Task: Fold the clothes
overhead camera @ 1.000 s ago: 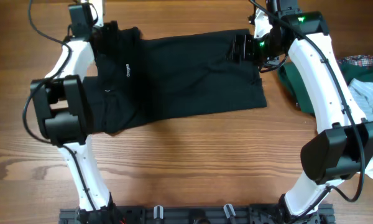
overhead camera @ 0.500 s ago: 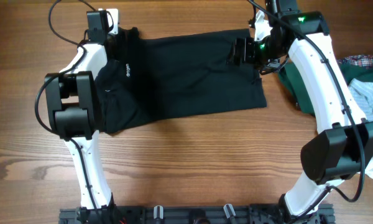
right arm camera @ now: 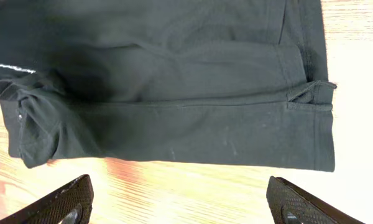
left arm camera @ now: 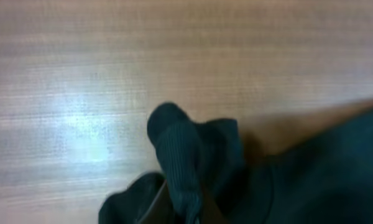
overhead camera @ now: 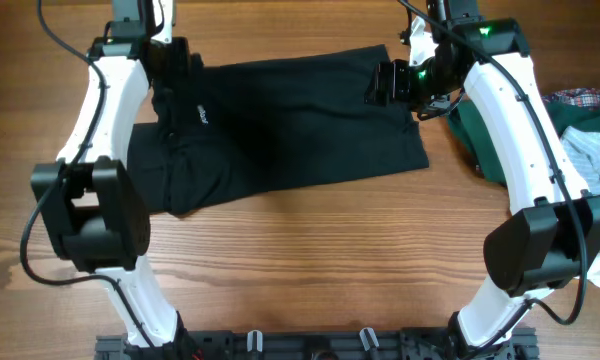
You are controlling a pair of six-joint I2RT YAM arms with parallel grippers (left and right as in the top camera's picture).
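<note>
The clothes, a black polo shirt (overhead camera: 300, 120), lie spread across the back of the wooden table with white text (overhead camera: 202, 116) near the left end. My left gripper (overhead camera: 170, 58) is shut on a ribbed fold of the shirt (left arm camera: 180, 162) at its far left corner; the fold rises bunched from the jaws (left arm camera: 189, 214). My right gripper (overhead camera: 382, 82) hovers open over the shirt's right end. In the right wrist view its textured fingertips (right arm camera: 68, 202) stand wide apart above bare wood, just off the shirt's hem (right arm camera: 174, 93).
A dark green garment (overhead camera: 470, 135) lies right of the shirt, under the right arm. Pale blue and plaid clothes (overhead camera: 592, 150) are piled at the table's right edge. A black rail (overhead camera: 310, 345) with the arm bases runs along the front edge.
My left gripper has shut on the shirt's far left corner, and its arm has swung so the elbow sits lower. The fabric there has bunched. The right arm has not moved.
</note>
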